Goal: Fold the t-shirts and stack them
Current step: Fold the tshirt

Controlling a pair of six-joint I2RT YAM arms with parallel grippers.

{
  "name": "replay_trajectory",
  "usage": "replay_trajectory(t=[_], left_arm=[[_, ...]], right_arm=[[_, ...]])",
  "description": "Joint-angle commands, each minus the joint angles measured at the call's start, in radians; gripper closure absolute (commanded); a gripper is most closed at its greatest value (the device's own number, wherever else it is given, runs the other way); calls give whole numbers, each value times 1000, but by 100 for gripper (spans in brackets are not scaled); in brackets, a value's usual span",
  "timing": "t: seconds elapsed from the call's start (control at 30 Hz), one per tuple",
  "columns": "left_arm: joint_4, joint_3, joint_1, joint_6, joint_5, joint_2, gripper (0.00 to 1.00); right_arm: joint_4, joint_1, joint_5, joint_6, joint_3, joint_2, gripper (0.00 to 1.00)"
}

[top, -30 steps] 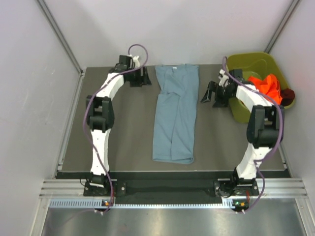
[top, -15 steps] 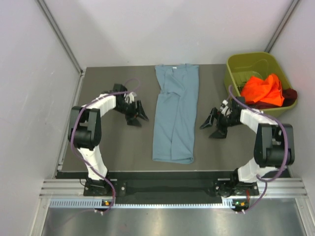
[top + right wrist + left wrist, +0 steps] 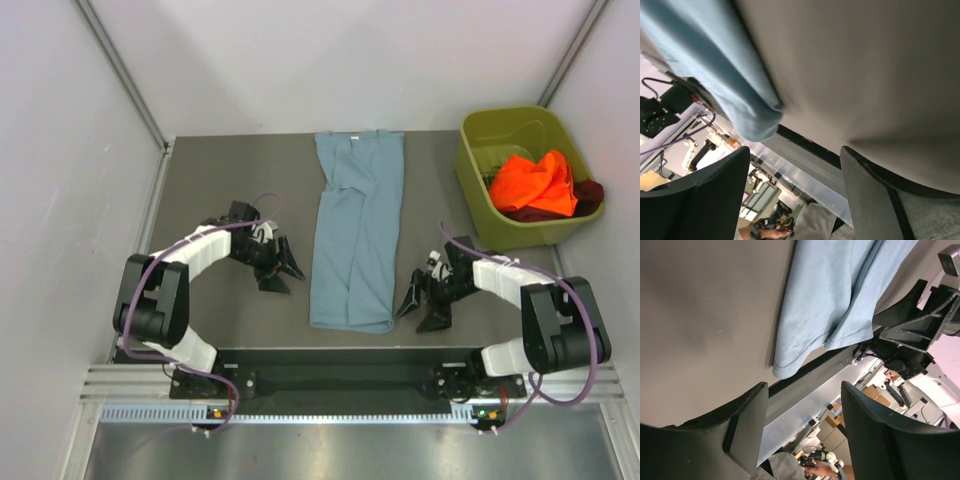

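I see the blue shirt [image 3: 355, 240] lying folded lengthwise down the middle of the worktop [image 3: 230, 180]. The green bin [image 3: 470, 170] at the far right holds the orange shirt [image 3: 530, 182], with the maroon shirt [image 3: 588, 192] showing at its right edge. The left jaws and right jaws flank the blue shirt's near end, both spread wide and gripping nothing.

The laid-out t-shirt [image 3: 357, 230] lies mid table [image 3: 230, 180], bin [image 3: 474, 185] far right.
The left gripper [image 3: 285, 275] sits left of its near half, the right gripper [image 3: 418, 312] right of its near end; bunched t-shirts [image 3: 535, 185] lie in the bin.
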Motion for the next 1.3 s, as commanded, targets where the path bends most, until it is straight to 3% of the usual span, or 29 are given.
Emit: replay_trajectory(t=[0.0,0.27,0.8,1.07,1.27], left_arm=[[64,-46,-31,-39,11,-49,35],[124,-58,-48,-73,9,-9,36],[107,9,-77,-97,32,93,38],[112,-26,-95,-117,38,78,38],[129,-50,-124,-128,32,76,39]], right_arm=[[63,21,40,51,15,15,28],[189,49,60,126,75,112,36],[177,155,45,146,89,158,50],[177,259,6,194,81,190,53],[195,259,2,197,55,181,60]])
